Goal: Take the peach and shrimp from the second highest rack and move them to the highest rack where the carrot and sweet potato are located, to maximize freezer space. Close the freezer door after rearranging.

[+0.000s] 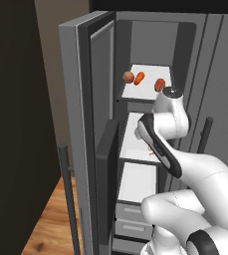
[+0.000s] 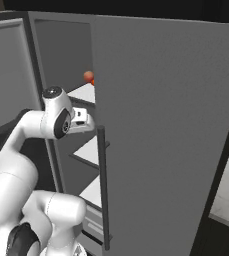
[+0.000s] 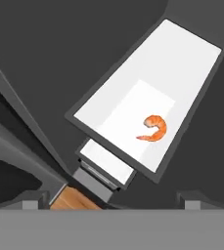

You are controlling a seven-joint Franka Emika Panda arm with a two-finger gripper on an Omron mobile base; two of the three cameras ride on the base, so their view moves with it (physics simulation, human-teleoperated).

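Note:
The shrimp (image 3: pixel 154 128), orange and curled, lies on the white second highest rack (image 3: pixel 177 63), below and ahead of my gripper (image 3: pixel 112 201). The fingertips (image 3: pixel 33 201) stand wide apart, open, with nothing between them. In the left base view my arm covers most of that rack (image 1: pixel 133 134), and a sliver of the shrimp (image 1: pixel 153 153) shows beside the forearm. On the highest rack (image 1: pixel 148 93) lie the round peach (image 1: pixel 128 76), the carrot (image 1: pixel 139 77) and the sweet potato (image 1: pixel 159 84). The peach (image 2: pixel 88 76) also peeks past the door edge. The freezer door (image 1: pixel 80 124) stands open at the left.
A third white rack (image 1: pixel 139 182) and grey drawers (image 1: pixel 130 219) sit below. The neighbouring closed door (image 2: pixel 166 125) with its long handle (image 2: pixel 102 185) stands close on the right of my arm. Wooden floor (image 1: pixel 51 224) lies left of the open door.

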